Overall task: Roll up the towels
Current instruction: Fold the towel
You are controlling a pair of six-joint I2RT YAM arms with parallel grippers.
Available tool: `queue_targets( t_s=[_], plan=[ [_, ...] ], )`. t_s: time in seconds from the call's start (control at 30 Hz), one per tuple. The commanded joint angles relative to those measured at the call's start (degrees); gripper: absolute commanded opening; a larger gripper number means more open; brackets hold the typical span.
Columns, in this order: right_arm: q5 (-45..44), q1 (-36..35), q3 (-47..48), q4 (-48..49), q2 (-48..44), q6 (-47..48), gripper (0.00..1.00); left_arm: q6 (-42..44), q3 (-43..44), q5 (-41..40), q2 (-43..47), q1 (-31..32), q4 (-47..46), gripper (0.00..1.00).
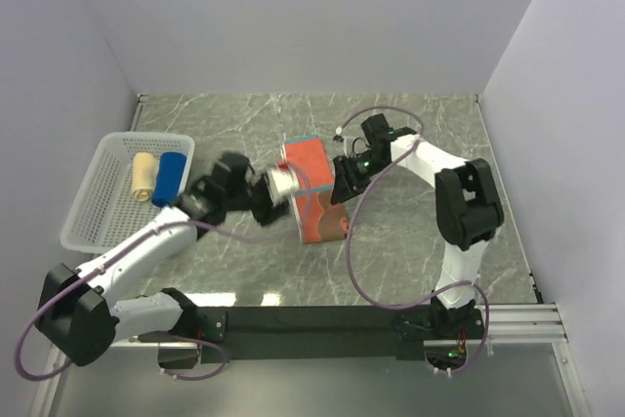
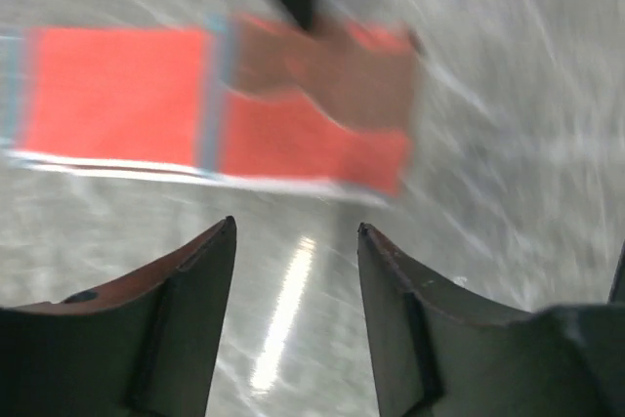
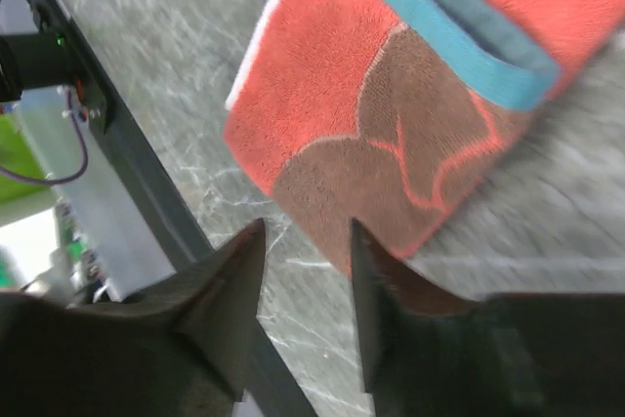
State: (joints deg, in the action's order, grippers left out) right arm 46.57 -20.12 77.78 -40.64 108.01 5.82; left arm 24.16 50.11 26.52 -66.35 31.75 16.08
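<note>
Orange towel [image 1: 317, 204] flat, long axis far-to-near (near end rightward).

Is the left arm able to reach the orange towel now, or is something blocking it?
Probably yes. The left gripper is open and empty, facing the orange towel, with only bare table between them. The right gripper is at the towel's other side, not in the way.

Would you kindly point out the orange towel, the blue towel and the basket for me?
orange towel [image 1: 311, 161], top view, its upper orange part.
blue towel [image 1: 170, 179], top view, middle of the roll.
basket [image 1: 96, 204], top view, bare lattice floor.
</note>
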Motion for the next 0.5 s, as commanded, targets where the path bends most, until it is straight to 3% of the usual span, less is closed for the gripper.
queue_targets(
  t_s=[0.0, 0.23, 0.37, 0.47],
  plan=[
    [3.1, -1.8, 4.1, -0.4, 2.4, -0.9, 0.43, 13.3, -7.3, -9.8, 2.5, 9.4, -4.6, 0.57],
    [5.7, -5.5, 5.6, 0.2, 10.0, -2.2, 0.34, 18.5, -15.1, -19.9, -3.7, 23.1, -20.4, 0.49],
    [6.3, -5.5, 6.1, 0.4, 12.9, -2.9, 0.18, 19.0, -16.8, -22.0, -7.1, 28.5, -27.0, 0.47],
    [6.9, -5.6, 6.3, 0.0, 14.9, -3.2, 0.12, 18.9, -17.5, -22.6, -10.0, 30.7, -29.2, 0.48]
  ],
)
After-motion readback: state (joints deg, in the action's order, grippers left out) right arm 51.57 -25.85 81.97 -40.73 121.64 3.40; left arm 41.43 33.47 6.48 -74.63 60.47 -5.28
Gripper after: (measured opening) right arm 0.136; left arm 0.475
